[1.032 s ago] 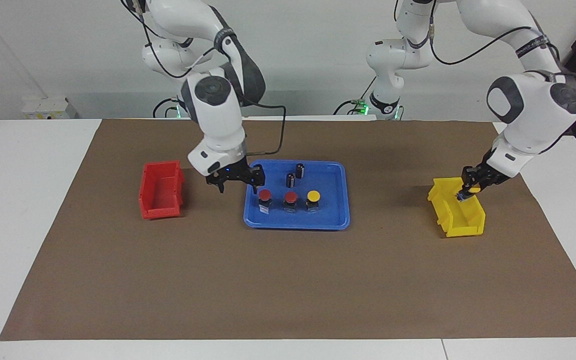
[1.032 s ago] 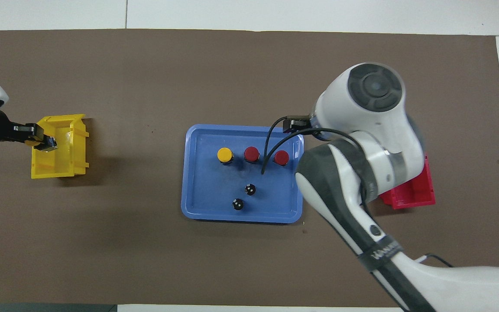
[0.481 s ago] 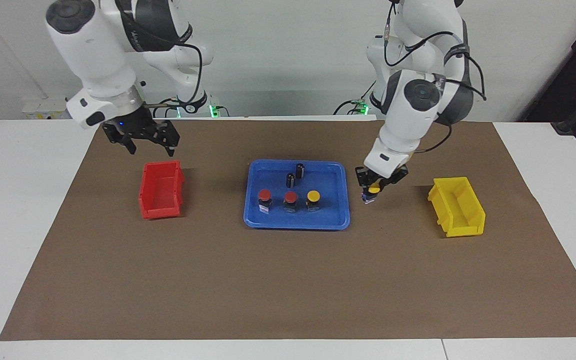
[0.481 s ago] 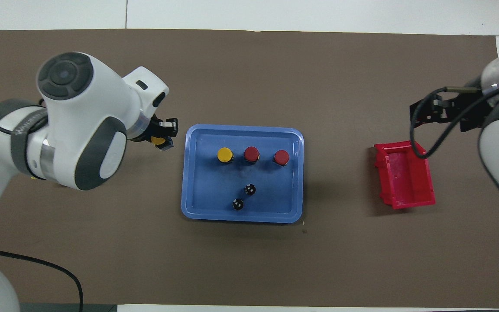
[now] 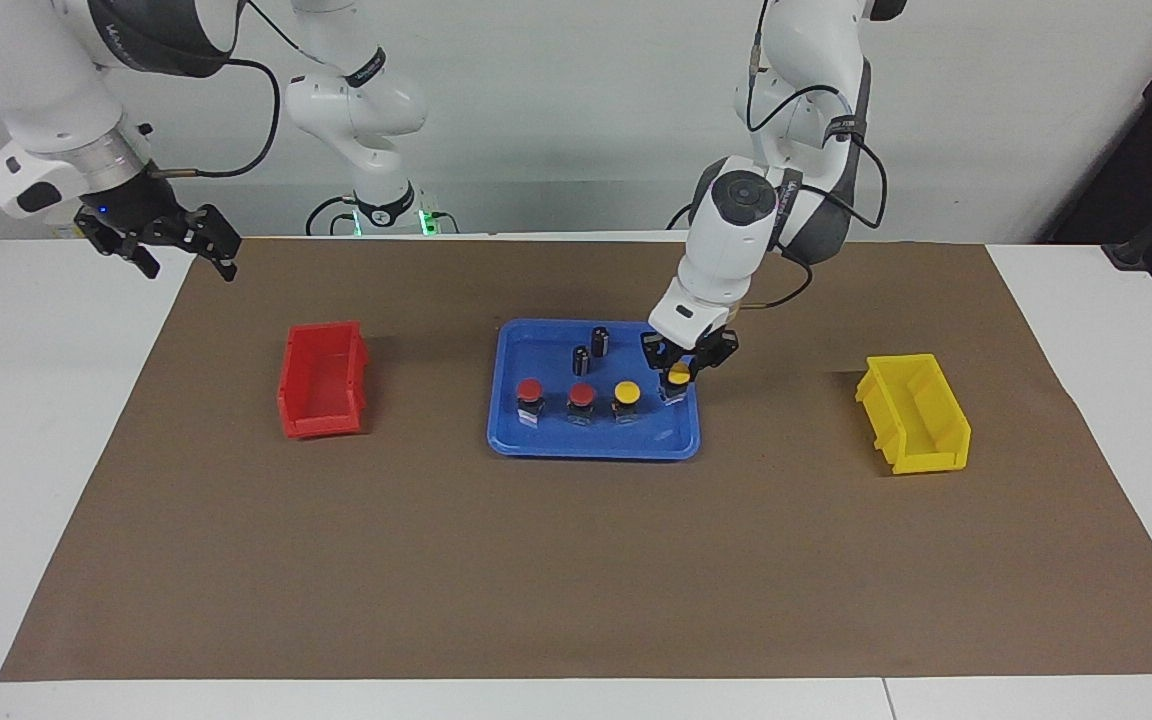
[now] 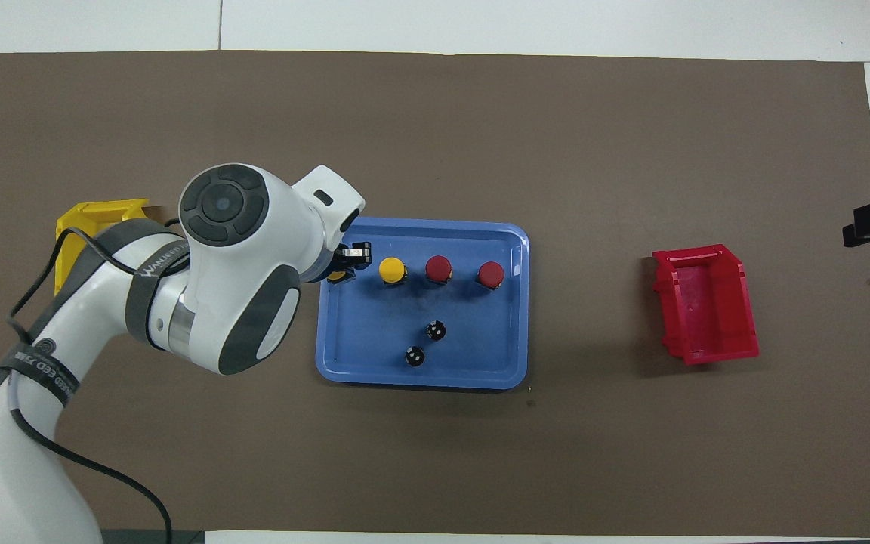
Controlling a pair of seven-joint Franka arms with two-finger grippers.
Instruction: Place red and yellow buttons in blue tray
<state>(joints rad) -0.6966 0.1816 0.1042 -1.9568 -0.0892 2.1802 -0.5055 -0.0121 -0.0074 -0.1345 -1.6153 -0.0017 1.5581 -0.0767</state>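
The blue tray [image 5: 596, 450] [image 6: 420, 378] lies mid-table. Two red buttons [image 5: 530, 390] [image 5: 581, 394] [image 6: 490, 274] [image 6: 439, 267] and a yellow button [image 5: 626, 391] [image 6: 392, 270] stand in a row in it. My left gripper [image 5: 679, 374] [image 6: 346, 266] is shut on a second yellow button [image 5: 677, 379] [image 6: 337, 277], held in the air above the tray at the row's end toward the left arm. My right gripper [image 5: 189, 262] hangs open and raised over the table's edge at the right arm's end.
Two small dark capless cylinders [image 5: 600, 340] [image 5: 581, 360] [image 6: 436, 330] [image 6: 414, 356] stand in the tray, nearer to the robots than the row. A red bin [image 5: 321, 380] [image 6: 707, 302] sits toward the right arm's end, a yellow bin [image 5: 914, 412] [image 6: 95, 215] toward the left arm's end.
The left gripper carried the yellow button from the yellow bin across to the tray. The right gripper pulled away from the tray, past the red bin, to the table's edge.
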